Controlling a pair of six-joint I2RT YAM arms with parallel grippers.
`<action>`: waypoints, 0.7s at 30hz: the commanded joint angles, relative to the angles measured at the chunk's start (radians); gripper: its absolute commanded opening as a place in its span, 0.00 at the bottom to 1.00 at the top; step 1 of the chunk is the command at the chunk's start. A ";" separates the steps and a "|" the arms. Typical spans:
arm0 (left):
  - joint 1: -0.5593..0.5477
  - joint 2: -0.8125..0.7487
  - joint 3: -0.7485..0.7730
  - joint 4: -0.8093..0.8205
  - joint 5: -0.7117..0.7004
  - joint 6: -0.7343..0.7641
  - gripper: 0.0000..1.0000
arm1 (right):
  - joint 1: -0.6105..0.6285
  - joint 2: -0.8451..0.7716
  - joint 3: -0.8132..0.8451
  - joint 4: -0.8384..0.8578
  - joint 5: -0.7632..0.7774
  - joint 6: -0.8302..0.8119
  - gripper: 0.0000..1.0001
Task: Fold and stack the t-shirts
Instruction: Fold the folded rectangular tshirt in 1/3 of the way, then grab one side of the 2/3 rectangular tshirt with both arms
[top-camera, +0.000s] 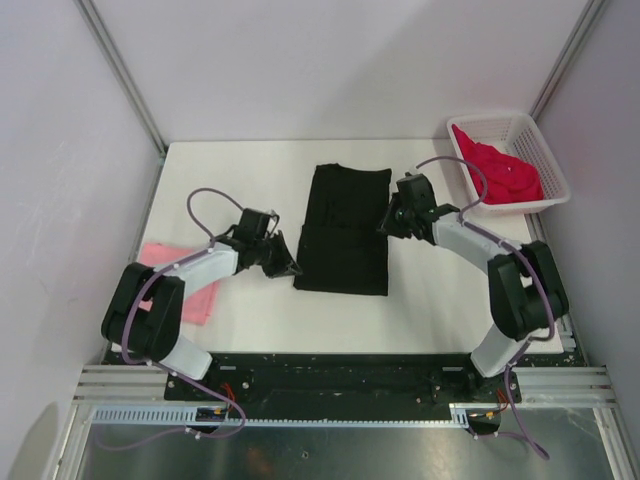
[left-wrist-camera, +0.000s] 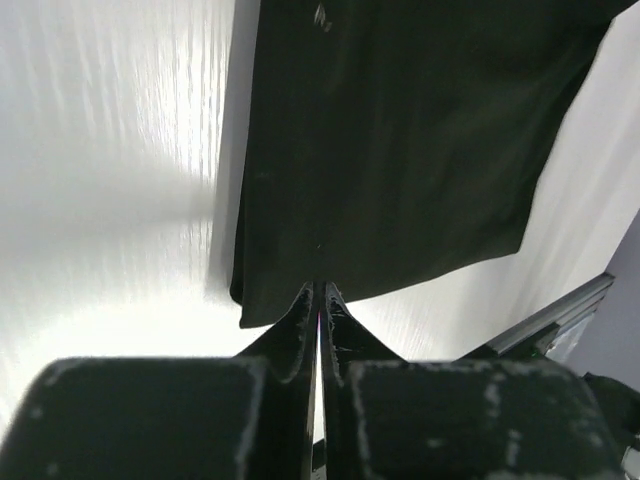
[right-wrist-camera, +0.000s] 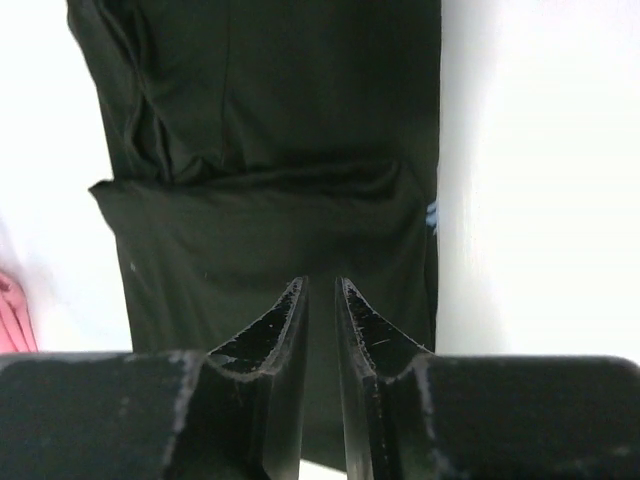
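Where the two arms are bolted on at 6 o'clock, the white table (top-camera: 250, 160) begins, and the account runs outward from that edge.

At 8 o'clock, the light pink t-shirt (top-camera: 200, 295) lies flat at the table's left margin, partly hidden under the left arm's forearm.

Just toward the centre from it, the left gripper (top-camera: 290, 266) points toward 4 o'clock. In the left wrist view its jaws are pressed together with no gap, the tips at the near-left corner of the black t-shirt (top-camera: 343, 235). No cloth is pinched between them.

At the centre, the black t-shirt lies as a long folded rectangle running from 6 to 12 o'clock. Its near half is slightly wider than its far half, with a creased step between the two.

At 2 o'clock from the shirt's middle, the right gripper (top-camera: 386, 224) hangs over the right edge, pointing toward 8 o'clock. Its jaws stand slightly apart, and nothing shows between them. In the right wrist view a speck of pale blue print (right-wrist-camera: 432, 213) shows at that edge.

At the far 2 o'clock corner, the white lattice basket (top-camera: 540, 150) holds the crumpled crimson-red t-shirt (top-camera: 500, 172).
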 joint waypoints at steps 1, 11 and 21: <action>-0.032 0.026 -0.047 0.097 0.002 -0.037 0.01 | -0.027 0.095 0.085 0.049 -0.030 -0.023 0.20; -0.051 0.067 -0.093 0.116 -0.015 -0.054 0.00 | -0.034 0.162 0.110 0.038 -0.054 -0.019 0.18; -0.052 0.089 -0.099 0.116 -0.022 -0.048 0.00 | -0.065 0.249 0.142 0.074 -0.077 -0.022 0.18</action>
